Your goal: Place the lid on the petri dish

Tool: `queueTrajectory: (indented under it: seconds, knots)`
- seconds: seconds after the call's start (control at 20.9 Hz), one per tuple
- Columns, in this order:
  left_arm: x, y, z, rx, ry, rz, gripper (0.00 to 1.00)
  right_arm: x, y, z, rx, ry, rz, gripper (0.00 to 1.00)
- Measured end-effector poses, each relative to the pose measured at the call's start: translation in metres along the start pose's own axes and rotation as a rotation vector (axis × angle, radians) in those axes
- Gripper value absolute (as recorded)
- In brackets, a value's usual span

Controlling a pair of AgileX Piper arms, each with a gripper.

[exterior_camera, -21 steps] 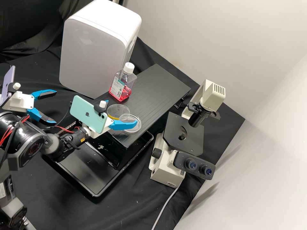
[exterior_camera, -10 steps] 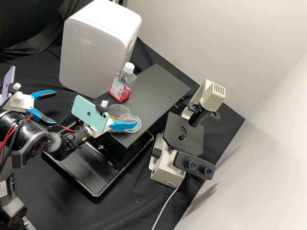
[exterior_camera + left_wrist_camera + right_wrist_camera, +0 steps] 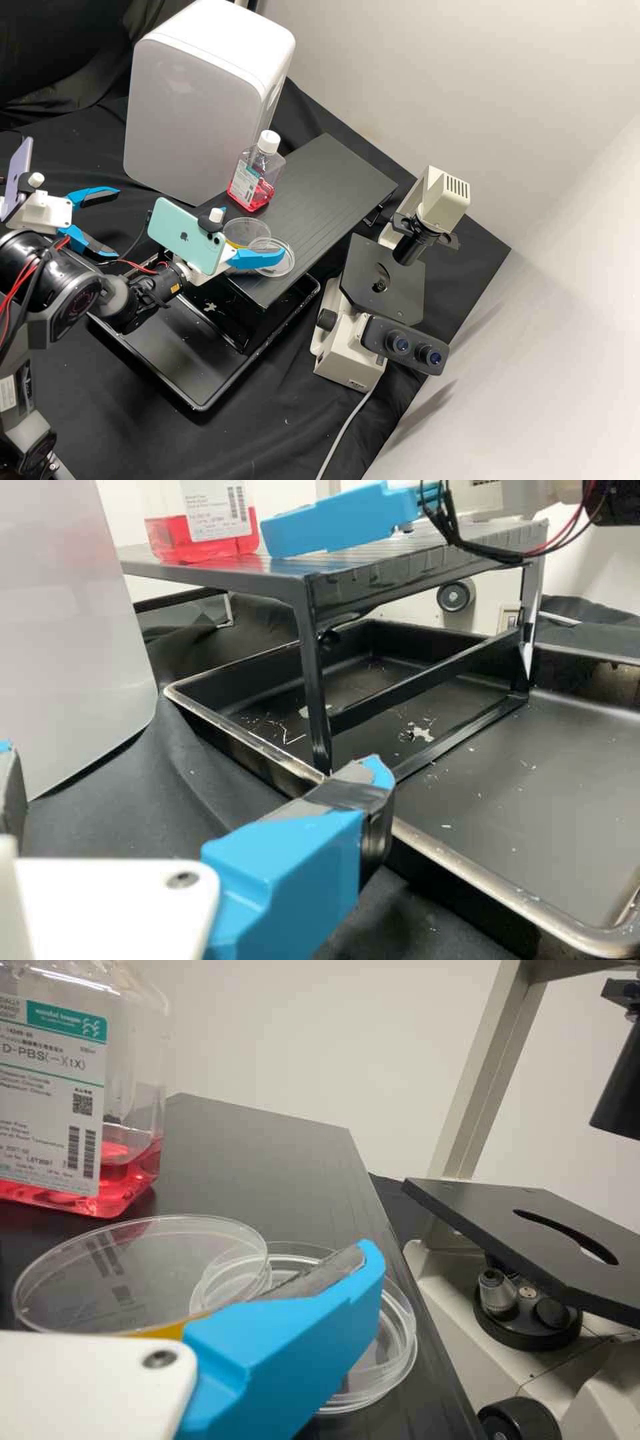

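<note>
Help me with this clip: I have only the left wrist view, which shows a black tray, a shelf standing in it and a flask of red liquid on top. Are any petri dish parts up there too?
Observer: Yes. Two clear petri dish halves lie on the shelf: the first half nearer the flask, the second half nearer the microscope.
Operator: Is the lid on?
Observer: No. The first half's rim only overlaps the second half's edge, so they are not stacked.
Operator: Is my arm holding anything?
Observer: No. The left gripper is off the shelf, near the white box, with its jaws open and empty.
</note>
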State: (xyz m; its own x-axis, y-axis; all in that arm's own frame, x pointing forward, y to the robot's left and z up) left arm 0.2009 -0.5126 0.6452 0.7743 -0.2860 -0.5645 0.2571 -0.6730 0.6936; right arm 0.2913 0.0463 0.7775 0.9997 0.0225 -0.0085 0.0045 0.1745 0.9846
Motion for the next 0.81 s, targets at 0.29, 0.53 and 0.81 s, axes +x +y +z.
queueTrajectory:
  seconds: [0.29,0.53,0.81]
  knots:
    - [0.0005,-0.002,-0.0003,0.001,0.001,-0.008,1.0,-0.0001,-0.0019,-0.0029,0.006,0.032,-0.021,0.0]
    - [0.0005,-0.0021,-0.0004,0.001,0.002,-0.008,1.0,-0.0001,-0.0026,-0.0041,0.003,0.045,-0.029,0.0]
    - [0.0012,-0.002,-0.0003,0.001,0.001,-0.008,1.0,-0.0002,-0.0034,-0.0053,0.012,0.059,-0.038,0.0]
